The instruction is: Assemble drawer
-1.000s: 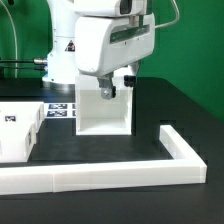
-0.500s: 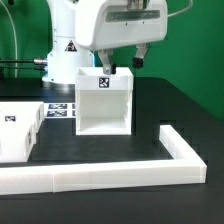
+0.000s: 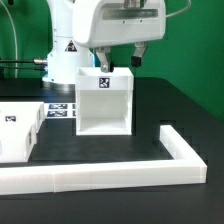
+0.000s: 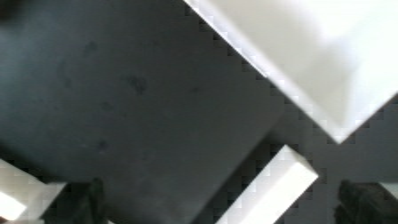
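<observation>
The drawer's shell [image 3: 103,105] stood upright about mid-counter, its open face toward the near edge and its hollow empty. A tray [image 3: 15,140] lay well apart by the edge at the exterior view's left, so I judged the fitting not yet begun. The gripper [image 3: 119,62] hung up in front of the shell, fingers apart, holding nothing. The L-shaped rail [image 3: 110,176] lined the near edge.

This is a robotics lab bench: a white robot arm [image 3: 68,48] stands on a matte black table [image 3: 175,115] before a plain green backdrop [image 3: 195,50], with cables [image 3: 20,64] behind, a marker board [image 3: 60,110] of printed tags, and a tagged drawer shell [image 3: 104,112].
</observation>
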Controlling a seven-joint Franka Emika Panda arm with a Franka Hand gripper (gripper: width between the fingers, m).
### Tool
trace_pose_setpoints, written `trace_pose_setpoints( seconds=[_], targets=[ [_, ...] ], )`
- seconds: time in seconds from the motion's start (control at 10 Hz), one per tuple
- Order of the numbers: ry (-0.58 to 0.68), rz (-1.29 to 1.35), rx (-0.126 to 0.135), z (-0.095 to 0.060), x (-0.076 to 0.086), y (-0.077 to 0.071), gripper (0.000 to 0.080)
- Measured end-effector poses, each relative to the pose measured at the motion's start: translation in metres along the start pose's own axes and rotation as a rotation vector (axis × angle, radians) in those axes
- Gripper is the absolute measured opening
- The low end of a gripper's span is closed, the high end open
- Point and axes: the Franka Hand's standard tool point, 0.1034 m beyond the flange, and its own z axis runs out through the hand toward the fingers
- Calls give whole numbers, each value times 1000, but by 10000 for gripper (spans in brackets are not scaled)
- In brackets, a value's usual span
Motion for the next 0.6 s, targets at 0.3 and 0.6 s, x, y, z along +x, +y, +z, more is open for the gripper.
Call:
trace_pose_setpoints(
  seconds=[0.3, 0.6],
  targets=[
    [-30, 272, -3, 4, -35, -37, 650],
    [-30, 361, 23, 10, -39, -45, 650]
  ],
)
